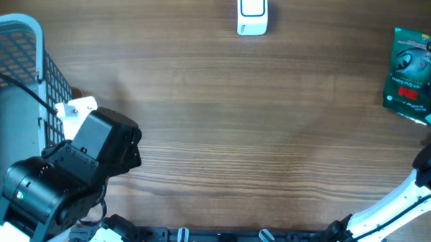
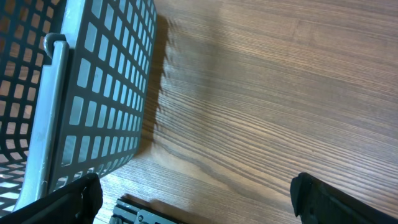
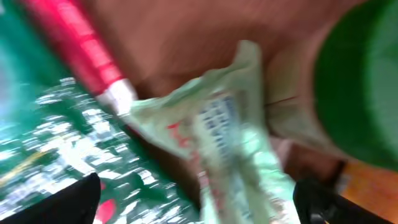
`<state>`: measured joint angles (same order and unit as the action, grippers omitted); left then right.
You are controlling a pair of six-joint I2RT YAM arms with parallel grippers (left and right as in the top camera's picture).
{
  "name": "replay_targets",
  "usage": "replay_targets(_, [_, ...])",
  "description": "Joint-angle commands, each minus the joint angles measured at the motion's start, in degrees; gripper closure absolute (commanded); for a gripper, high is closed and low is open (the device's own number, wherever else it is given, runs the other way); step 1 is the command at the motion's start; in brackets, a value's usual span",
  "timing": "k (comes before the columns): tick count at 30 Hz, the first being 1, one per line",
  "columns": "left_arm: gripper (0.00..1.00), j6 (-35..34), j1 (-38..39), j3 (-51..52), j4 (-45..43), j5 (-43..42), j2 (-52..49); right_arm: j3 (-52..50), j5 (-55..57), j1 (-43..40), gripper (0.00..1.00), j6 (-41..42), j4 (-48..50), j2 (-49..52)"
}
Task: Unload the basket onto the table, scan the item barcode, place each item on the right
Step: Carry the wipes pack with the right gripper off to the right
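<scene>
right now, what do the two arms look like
The left arm is black and boxy, with a round joint bearing a small green mark and a white bracket. The right arm has a white link between black joints. Both have dark jaws.

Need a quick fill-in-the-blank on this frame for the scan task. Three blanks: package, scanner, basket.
1. In the overhead view, the green package lies at the ____ edge of the picture.
2. The white scanner sits at the ____ edge of that view, near the middle.
3. The mesh basket stands on the ____ side of that view.

Missing words: right; top; left.
</scene>
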<state>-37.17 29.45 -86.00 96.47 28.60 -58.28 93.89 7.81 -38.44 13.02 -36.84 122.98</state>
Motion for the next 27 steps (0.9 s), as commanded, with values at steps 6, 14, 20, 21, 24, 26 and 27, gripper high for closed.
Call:
replay_targets(6, [0.0, -0.76, -0.11, -0.04, 0.02, 0.13, 0.17, 1.57, -38.64, 4.28, 0.0, 4.09, 1.44, -23.8])
replay_targets(14, [0.0, -0.76, -0.11, -0.04, 0.02, 0.13, 0.17, 1.57, -44.3, 19.98, 0.0, 3.52, -6.25, -46.05])
replay_targets(20, [0.0, -0.76, -0.11, -0.04, 0.02, 0.15, 0.15, 1.57, -44.3, 23.8, 0.0, 3.69, -21.11, -57.46])
replay_targets(21, [0.0, -0.76, -0.11, -0.04, 0.02, 0.13, 0.15, 1.57, -44.3, 23.8, 0.0, 3.69, -23.15, -58.49])
replay_targets(24, [0.0, -0.76, -0.11, -0.04, 0.02, 0.13, 0.17, 1.57, -44.3, 23.8, 0.0, 3.69, -26.6, -59.84])
replay_targets(26, [0.0, -0.76, -0.11, -0.04, 0.02, 0.13, 0.15, 1.49, -44.3, 23.91, 0.0, 3.69, -27.08, -59.76])
replay_targets(27, [0.0, -0.76, -0.11, -0.04, 0.02, 0.13, 0.15, 1.46, -44.26, 23.91, 0.0, 3.67, -27.08, -59.65])
